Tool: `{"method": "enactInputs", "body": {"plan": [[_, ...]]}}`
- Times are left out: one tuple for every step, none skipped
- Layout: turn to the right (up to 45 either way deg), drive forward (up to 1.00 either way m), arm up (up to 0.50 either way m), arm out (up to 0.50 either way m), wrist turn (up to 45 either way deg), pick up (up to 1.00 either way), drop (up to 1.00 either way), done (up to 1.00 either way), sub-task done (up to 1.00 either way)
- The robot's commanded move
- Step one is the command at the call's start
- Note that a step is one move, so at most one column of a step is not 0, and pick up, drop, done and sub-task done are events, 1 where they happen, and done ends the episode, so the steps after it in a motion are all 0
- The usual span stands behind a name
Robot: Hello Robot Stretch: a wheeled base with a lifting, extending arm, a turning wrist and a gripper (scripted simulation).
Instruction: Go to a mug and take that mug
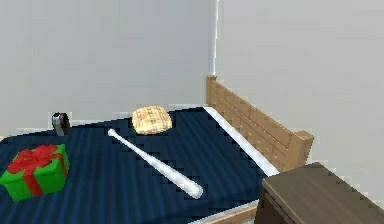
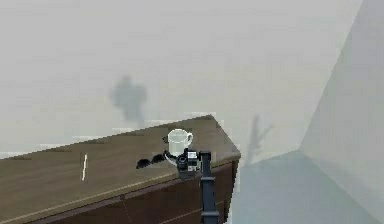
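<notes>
A white mug (image 2: 179,139) stands upright on a dark wooden tabletop (image 2: 60,175) near its far right corner, in the arm side view. The arm's dark bar (image 2: 207,195) rises from the bottom edge up to the tabletop's front edge. The gripper (image 2: 170,158) sits just in front of and below the mug in the picture. I cannot tell whether it touches the mug or whether it holds anything.
A thin white stick (image 2: 84,166) lies on the tabletop left of the mug. The forward view has a bed with a dark blue cover (image 1: 190,150), a white bat (image 1: 155,163), a green gift box (image 1: 35,170), a tan cushion (image 1: 152,120) and a wooden cabinet corner (image 1: 320,200).
</notes>
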Motion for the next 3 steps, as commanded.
{"method": "enactInputs", "body": {"plan": [[0.0, 0.0, 0.0, 0.0, 0.0, 1.0, 0.0, 0.0, 0.0], [0.0, 0.0, 0.1, 0.0, 0.0, 0.0, 0.0, 0.0, 0.0], [0.0, 0.0, 0.0, 0.0, 0.0, 0.0, 0.0, 1.0, 0.0]]}}
